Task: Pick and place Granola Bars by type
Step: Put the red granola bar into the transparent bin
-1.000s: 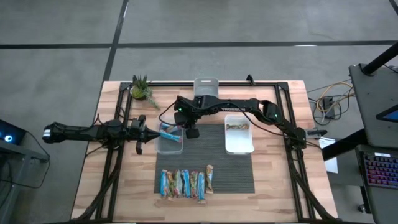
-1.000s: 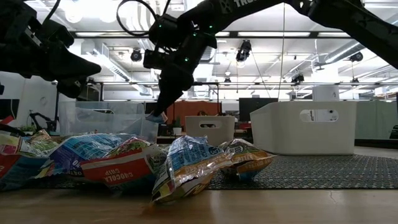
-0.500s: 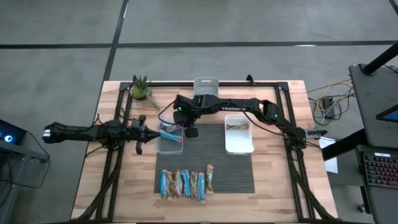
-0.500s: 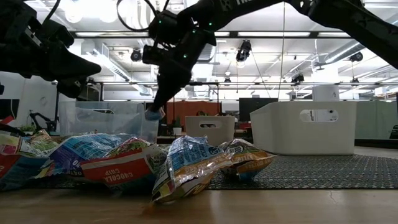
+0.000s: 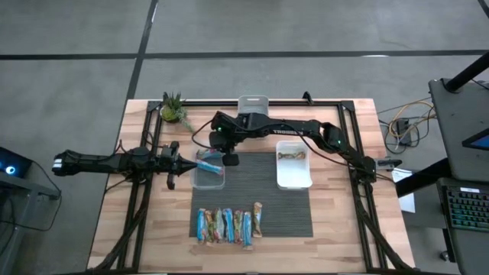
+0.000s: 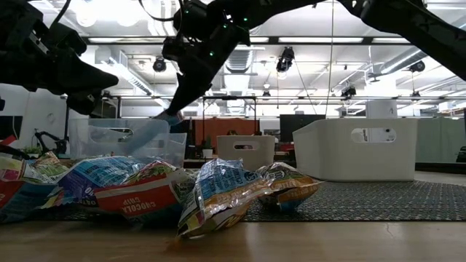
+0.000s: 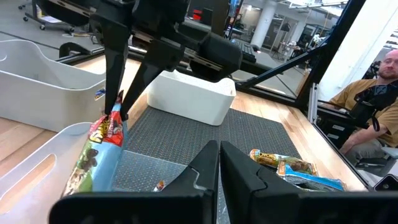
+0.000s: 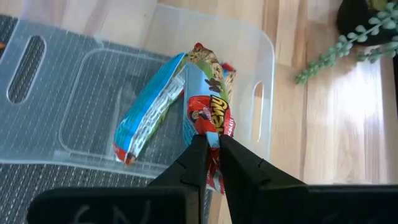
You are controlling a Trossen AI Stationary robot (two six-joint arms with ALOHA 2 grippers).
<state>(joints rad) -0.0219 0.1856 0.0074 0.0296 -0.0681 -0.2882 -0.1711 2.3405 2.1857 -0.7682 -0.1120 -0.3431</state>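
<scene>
Right gripper [image 8: 209,144], pinching a blue bar [image 8: 208,115] by its end, hangs it lengthwise over the clear bin [image 8: 264,68], far-left of the mat.

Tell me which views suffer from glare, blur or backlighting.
Low view: bright ceiling lights leave the right gripper a backlit silhouette, and the nearest granola bars look soft. Right wrist view: sharp on the held blue bar. High view: evenly lit, without glare.
</scene>
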